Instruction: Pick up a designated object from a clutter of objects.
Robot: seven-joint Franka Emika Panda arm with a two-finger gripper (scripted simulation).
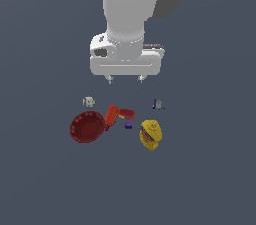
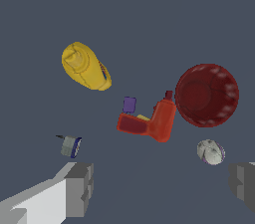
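The tiny grey-blue piece (image 1: 158,104) (image 2: 70,146) lies alone on the plain dark grey-blue floor (image 1: 210,179), at about one o'clock from the yellow bottle (image 1: 150,134) (image 2: 85,66). My gripper (image 1: 125,78) (image 2: 162,188) hangs above the clutter, jaws spread wide, grasping nothing.

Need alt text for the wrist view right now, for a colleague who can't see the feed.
The open gripper hangs above a dark floor with nothing between its fingers; nearest one finger lies the tiny grey and blue piece. Beyond are a red-orange drill with a small purple block beside it, a red bowl, a whitish ball and a yellow bottle on its side.
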